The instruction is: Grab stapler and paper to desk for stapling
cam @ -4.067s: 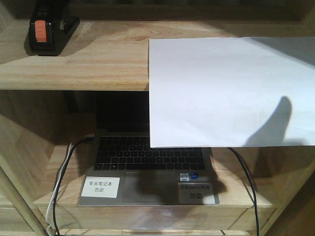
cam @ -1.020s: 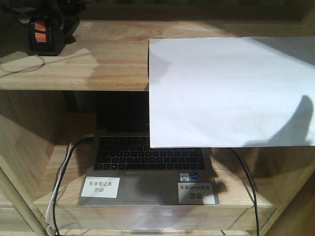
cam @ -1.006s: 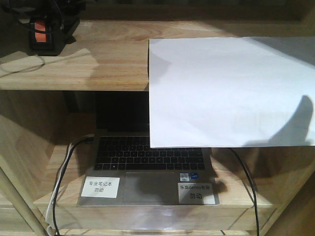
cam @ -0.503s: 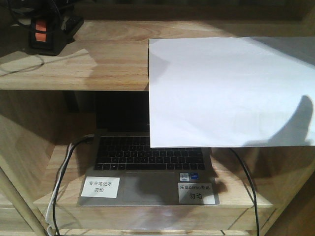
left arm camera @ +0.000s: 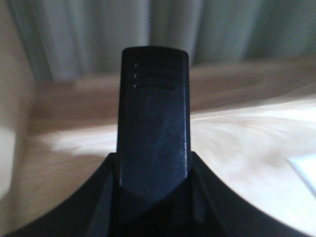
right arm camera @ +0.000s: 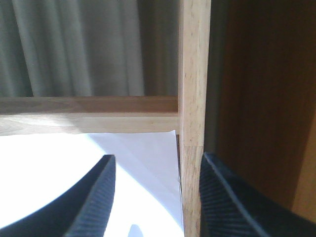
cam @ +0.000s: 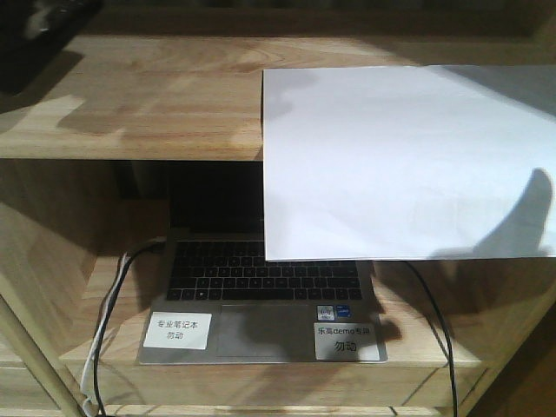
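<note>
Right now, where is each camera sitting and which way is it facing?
Front view: set before the shelf unit, facing the overhanging paper and laptop; dark blur top left, perhaps an arm.
Left wrist: behind the left gripper, looking over the shelf board; its fingers clamp the black stapler.
Right wrist: behind the open right gripper, facing the shelf's back rail and post.
Shared: front and right wrist views both show the paper.
</note>
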{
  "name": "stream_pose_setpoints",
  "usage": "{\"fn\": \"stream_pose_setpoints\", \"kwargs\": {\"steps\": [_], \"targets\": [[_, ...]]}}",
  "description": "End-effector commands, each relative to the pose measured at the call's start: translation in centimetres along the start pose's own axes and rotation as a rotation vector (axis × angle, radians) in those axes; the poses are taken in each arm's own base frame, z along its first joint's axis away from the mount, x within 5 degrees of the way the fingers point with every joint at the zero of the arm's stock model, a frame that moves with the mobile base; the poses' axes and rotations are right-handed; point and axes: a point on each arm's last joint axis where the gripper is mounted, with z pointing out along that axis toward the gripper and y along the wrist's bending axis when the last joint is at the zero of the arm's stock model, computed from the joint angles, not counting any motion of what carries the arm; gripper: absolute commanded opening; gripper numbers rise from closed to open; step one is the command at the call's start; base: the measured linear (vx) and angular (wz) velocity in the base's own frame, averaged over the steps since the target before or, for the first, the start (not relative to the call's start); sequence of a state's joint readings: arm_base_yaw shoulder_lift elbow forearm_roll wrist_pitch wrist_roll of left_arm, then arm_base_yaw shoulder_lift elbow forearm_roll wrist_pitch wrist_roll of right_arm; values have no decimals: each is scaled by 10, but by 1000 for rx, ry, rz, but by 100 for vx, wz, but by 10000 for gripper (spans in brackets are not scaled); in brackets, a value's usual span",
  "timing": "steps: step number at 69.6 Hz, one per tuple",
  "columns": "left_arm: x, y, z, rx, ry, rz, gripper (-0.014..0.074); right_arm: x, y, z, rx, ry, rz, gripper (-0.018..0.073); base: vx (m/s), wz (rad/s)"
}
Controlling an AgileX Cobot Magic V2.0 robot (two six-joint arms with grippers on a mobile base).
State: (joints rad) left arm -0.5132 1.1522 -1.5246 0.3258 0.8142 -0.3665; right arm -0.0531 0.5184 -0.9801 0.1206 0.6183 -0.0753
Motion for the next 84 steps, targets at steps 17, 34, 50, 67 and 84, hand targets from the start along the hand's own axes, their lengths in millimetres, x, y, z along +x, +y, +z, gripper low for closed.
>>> {"fn": "stream_pose_setpoints", "kwargs": {"steps": [17, 34, 50, 67, 84], "targets": [[39, 5, -71, 208, -237, 83, -7, -13, -1, 0, 11, -89, -3, 363, 0, 0], [78, 0, -90, 361, -211, 130, -7, -13, -1, 0, 11, -89, -3, 363, 0, 0], [109, -2, -103, 453, -196, 170, -7, -13, -1, 0, 11, -89, -3, 363, 0, 0], [141, 6, -121, 464, -206, 176, -7, -13, -1, 0, 11, -88, -3, 363, 0, 0], [165, 16, -145, 465, -278, 179, -7, -13, -1, 0, 11, -88, -3, 363, 0, 0]]}}
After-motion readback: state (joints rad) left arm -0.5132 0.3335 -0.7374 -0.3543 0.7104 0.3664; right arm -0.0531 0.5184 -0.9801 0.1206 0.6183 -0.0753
